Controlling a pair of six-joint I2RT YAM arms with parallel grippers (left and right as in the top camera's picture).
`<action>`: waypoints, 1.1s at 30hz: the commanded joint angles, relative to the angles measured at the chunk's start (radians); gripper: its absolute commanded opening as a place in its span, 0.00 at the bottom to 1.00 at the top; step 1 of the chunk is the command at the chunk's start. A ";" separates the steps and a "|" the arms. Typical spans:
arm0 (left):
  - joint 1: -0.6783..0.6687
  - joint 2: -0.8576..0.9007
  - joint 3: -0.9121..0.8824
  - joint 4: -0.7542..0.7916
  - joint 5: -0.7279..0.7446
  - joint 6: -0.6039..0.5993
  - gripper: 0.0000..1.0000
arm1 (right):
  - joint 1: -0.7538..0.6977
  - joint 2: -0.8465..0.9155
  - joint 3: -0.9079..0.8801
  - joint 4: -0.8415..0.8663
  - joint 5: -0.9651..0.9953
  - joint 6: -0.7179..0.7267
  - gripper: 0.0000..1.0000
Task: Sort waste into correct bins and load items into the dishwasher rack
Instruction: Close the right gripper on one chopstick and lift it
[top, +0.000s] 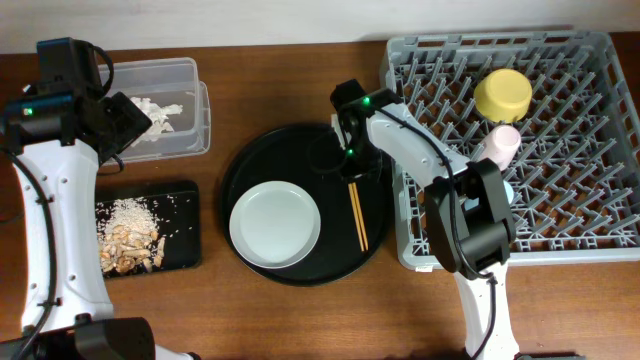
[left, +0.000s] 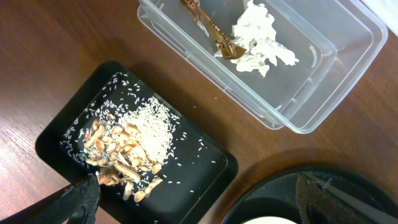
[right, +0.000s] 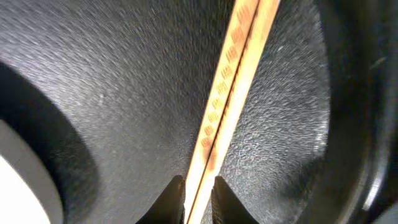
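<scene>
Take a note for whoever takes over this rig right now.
Left hand open, empty, by the clear tub.
Right hand shut on the chopsticks, lying on the round tray beside the plate.
Done: paper and wrapper in the clear tub, rice on the black tray, yellow bowl, pink cup and blue cup in the rack.
Left: chopsticks and plate into the rack.

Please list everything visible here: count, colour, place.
rack: 1, grey, right
bowl: 1, yellow, in rack
pink cup: 1, in rack
light-blue cup: 1, in rack, mostly hidden
round tray: 1, black, centre
plate: 1, grey, round tray
chopsticks: 2, wooden, beside plate
tub: 1, clear, upper left
paper: 1, white, in tub
wrapper scrap: 1, brown, in tub
rectangular tray: 1, black, lower left
rice: 1 heap, white, brown pieces, rectangular tray
left claw: 1, black, open
right claw: 1, black, gripping chopsticks
</scene>
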 joint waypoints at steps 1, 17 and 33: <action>0.005 -0.013 0.008 0.001 -0.010 -0.006 0.99 | -0.007 0.011 0.040 -0.013 -0.010 0.004 0.17; 0.005 -0.013 0.008 0.001 -0.010 -0.006 0.99 | -0.008 0.013 -0.024 0.054 0.131 0.069 0.19; 0.005 -0.013 0.008 0.001 -0.010 -0.006 0.99 | -0.006 0.013 -0.024 0.055 0.081 0.081 0.19</action>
